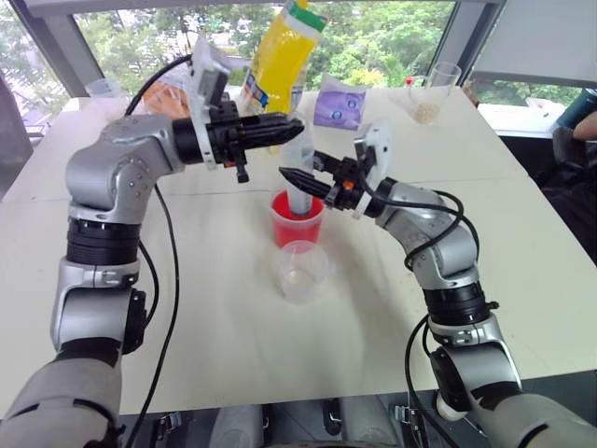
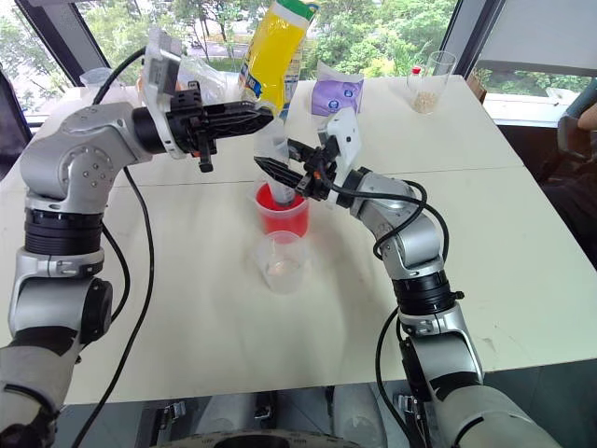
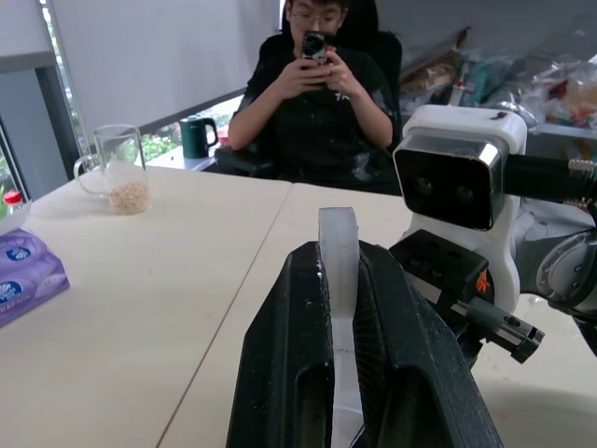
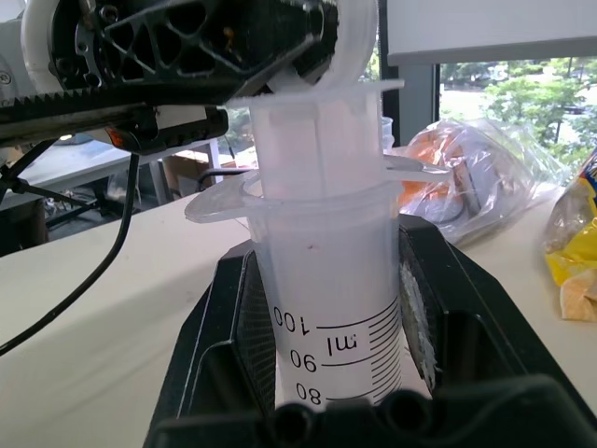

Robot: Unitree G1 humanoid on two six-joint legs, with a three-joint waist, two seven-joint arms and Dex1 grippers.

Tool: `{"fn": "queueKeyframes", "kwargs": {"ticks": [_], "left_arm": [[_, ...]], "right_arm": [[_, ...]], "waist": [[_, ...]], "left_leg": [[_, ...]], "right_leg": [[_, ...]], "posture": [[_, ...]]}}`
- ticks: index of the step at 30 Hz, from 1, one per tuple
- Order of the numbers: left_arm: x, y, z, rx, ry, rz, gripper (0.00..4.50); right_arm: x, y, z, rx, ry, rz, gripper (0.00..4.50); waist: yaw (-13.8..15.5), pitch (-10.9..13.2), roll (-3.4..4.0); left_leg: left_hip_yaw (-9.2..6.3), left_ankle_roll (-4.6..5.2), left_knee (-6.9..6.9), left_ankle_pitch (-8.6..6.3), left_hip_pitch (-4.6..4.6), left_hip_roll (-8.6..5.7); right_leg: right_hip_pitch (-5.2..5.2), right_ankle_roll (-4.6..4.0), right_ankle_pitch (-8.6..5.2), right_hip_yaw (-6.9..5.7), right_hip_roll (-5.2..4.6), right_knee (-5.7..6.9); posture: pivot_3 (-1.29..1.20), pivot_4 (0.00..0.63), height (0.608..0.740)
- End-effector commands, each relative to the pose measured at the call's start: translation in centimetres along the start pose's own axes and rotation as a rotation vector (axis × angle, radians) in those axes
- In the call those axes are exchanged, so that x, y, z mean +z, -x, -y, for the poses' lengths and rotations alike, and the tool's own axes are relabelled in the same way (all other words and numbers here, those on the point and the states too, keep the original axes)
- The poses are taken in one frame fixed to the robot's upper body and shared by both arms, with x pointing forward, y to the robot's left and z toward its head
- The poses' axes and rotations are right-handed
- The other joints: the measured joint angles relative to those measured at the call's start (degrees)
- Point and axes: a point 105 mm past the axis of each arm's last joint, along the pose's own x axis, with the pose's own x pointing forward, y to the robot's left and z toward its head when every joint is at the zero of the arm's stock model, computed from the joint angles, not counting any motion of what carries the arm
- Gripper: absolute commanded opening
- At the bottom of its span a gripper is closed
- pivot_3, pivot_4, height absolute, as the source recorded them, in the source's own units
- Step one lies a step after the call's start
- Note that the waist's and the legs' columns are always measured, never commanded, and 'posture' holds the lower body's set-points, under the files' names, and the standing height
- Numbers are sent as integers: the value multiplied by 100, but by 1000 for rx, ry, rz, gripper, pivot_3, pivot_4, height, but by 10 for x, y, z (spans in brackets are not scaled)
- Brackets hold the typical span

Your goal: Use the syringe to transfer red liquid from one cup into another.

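Observation:
The syringe (image 1: 301, 196) stands upright with its lower end inside the taller cup (image 1: 297, 224), which holds red liquid (image 1: 284, 230) at the middle of the table. My right gripper (image 4: 328, 308) is shut on the syringe's clear barrel (image 4: 336, 280) near the top graduation marks. My left gripper (image 3: 338, 257) reaches in level from the left and is shut on the white plunger (image 3: 338, 233) above the barrel. The smaller clear cup (image 1: 300, 272) stands just in front of the red one, apart from both grippers. The syringe's tip is hidden inside the cup.
At the back of the white table (image 1: 522, 280) stand a yellow bag (image 1: 280, 56), a purple tissue pack (image 1: 338, 105) and a glass cup with beige granules (image 1: 429, 95). A seated person (image 3: 317, 93) is beyond the table's far right side.

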Motion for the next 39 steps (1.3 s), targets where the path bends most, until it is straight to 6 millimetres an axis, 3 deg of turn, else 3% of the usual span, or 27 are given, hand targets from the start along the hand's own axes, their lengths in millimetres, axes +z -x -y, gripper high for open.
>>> {"fn": "queueKeyframes", "kwargs": {"ticks": [1,17,21,22,24,31,39], "left_arm": [[57,9,-1,52,-171,142,36],[56,9,-2,55,-170,141,36],[47,9,1,33,-156,107,36],[43,9,2,28,-147,94,670],[36,11,4,22,-127,77,1130],[23,20,3,31,-102,44,4447],[33,52,0,96,-105,55,4480]], "right_arm": [[-16,-11,-24,106,-36,-49,1425],[-1,-15,-23,117,-17,-15,1425],[8,-15,-21,114,1,1,1425],[12,-15,-21,113,7,9,1425],[19,-16,-19,110,19,21,1425],[31,-16,-17,107,33,40,1425],[45,-10,-1,49,67,61,1425]], "waist": [[0,0,0],[-1,0,0],[-1,0,0],[-2,0,0],[-14,0,0],[-12,0,0],[-14,1,0]], "left_leg": [[0,0,0,0,0,0],[0,0,0,0,0,0],[0,0,0,0,0,0],[0,0,0,0,0,0],[0,0,0,0,1,0],[2,0,0,0,6,0],[2,-1,0,1,6,2]], "right_leg": [[0,0,0,0,0,0],[0,0,0,0,0,1],[0,0,0,1,0,1],[0,0,0,1,0,1],[0,0,0,1,0,1],[2,0,0,3,0,4],[1,0,0,4,0,3]], "posture": [[0,150,740],[0,150,740],[0,150,740],[0,150,740],[0,150,740],[0,150,740],[0,150,740]]}}
